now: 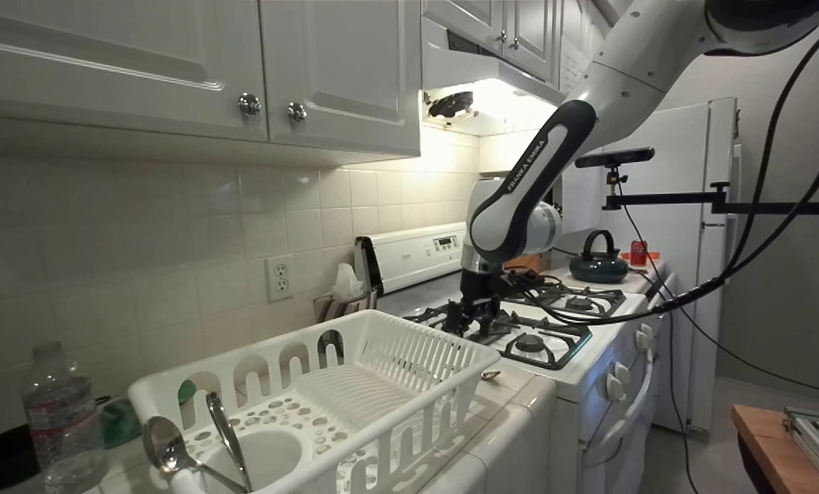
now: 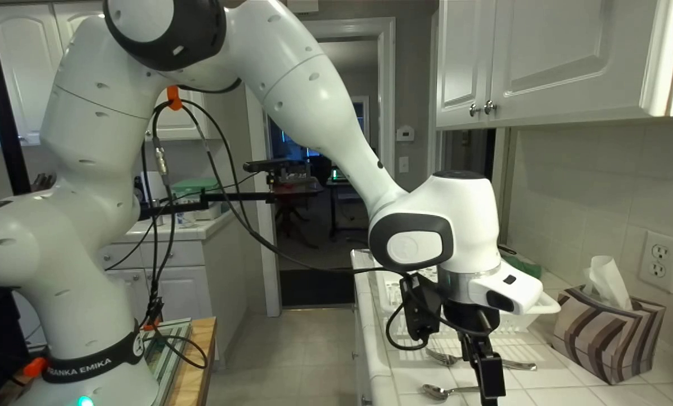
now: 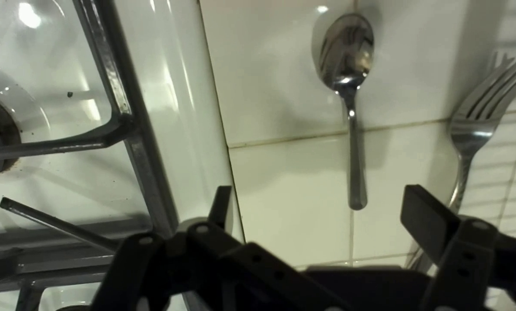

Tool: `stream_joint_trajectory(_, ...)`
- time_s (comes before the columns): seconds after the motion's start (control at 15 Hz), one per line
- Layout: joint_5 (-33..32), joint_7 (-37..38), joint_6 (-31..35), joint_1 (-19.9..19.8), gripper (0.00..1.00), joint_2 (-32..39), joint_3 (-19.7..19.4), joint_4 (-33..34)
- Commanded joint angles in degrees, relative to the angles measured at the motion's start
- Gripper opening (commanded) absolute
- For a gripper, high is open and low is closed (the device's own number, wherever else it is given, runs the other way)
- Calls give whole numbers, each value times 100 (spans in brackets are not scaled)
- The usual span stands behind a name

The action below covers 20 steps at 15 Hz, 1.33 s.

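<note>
Nothing is being held by the gripper point(image 3: 320, 203), its fingers standing wide apart. On the tiled counter point(image 3: 284, 185), a metal spoon point(image 3: 352, 116) is being flanked by the stove point(image 3: 176, 95) and a fork point(image 3: 474, 134), the spoon's handle end being seen between the fingers. Light, stiff, slippery handling is being suggested by polished metal; the surest hold is likely being offered by the slim handle.
</note>
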Motion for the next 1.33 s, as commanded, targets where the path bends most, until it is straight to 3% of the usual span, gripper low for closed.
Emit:
stream_joint_trajectory(0.0, -6, -404, 197, -141, 100, 6, 211, -157)
stream_joint_trajectory(0.33, -98, -631, 232, -104, 100, 129, 279, -129)
stream_joint_trajectory(0.4, -91, -681, 247, -118, 75, 173, 304, -109)
stream_joint_trajectory(0.47, -112, -704, 266, -106, 74, 209, 303, -99)
stream_joint_trajectory(0.6, -138, -729, 236, -100, 59, 288, 302, -50)
stream_joint_trajectory(0.67, -163, -733, 240, -89, 70, 312, 292, -45)
stream_joint_trajectory(0.73, -161, -736, 219, -90, 89, 332, 298, -28)
stream_joint_trajectory(0.87, -178, -730, 219, -71, 94, 393, 292, 3)
stream_joint_trajectory(0.93, -174, -734, 210, -74, 53, 412, 303, 22)
stream_joint_trajectory(1.07, -188, -706, 216, -57, 56, 450, 299, 50)
stream_joint_trajectory(1.27, -204, -670, 230, -36, 34, 493, 279, 97)
